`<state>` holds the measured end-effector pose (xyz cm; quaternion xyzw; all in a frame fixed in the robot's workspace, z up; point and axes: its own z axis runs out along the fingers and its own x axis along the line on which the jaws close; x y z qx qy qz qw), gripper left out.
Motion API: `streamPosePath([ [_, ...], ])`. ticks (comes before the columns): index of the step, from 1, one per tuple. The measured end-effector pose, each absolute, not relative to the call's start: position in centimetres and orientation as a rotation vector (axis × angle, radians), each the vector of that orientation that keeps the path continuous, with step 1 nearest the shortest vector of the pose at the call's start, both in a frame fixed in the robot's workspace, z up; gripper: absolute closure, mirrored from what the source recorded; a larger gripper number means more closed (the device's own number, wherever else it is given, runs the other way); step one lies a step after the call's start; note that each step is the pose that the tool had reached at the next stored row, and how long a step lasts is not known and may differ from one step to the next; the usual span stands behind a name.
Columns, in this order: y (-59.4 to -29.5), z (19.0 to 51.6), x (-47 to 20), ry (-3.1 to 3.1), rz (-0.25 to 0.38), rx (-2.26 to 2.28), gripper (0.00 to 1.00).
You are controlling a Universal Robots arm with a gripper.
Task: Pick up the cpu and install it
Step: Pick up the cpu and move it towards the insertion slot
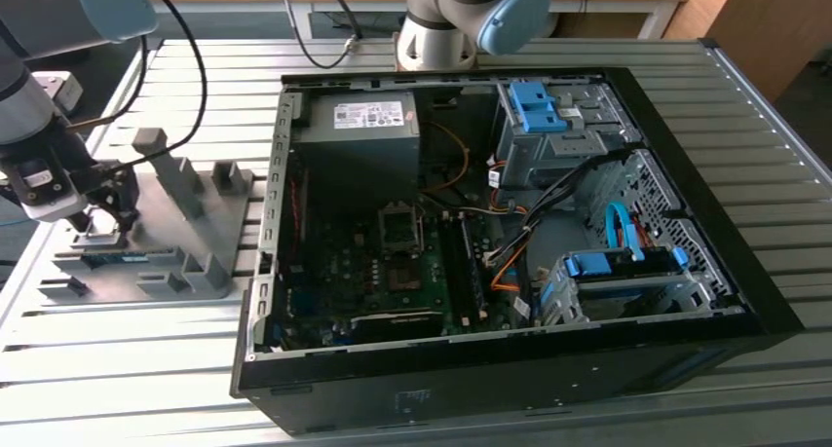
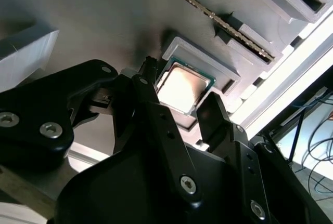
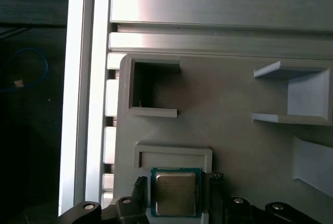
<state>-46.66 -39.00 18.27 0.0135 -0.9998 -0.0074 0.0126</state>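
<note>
Slatted metal table (image 1: 741, 126) carries a grey tray (image 1: 241, 223) at the exterior view's left, where the gripper (image 1: 104, 225) hangs, fingers (image 3: 139, 186) spread astride the cpu (image 3: 175, 193) lying in its pocket. An off-centre squeeze could tilt the chip against the pocket wall. Both wrist views show that straddle; the exterior view adds the open computer case (image 1: 520, 374), well apart.

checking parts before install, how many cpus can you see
1. The cpu lies in its recess on the grey tray, with the open pincer straddling it. Parts of the computer case are dark, so another may be hidden.
</note>
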Motion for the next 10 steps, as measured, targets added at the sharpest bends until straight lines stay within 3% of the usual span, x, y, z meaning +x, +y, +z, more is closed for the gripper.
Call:
streamPosePath([
  [10, -39.00, 18.20, -47.10, -3.121, -0.023, 0.042, 0.42],
])
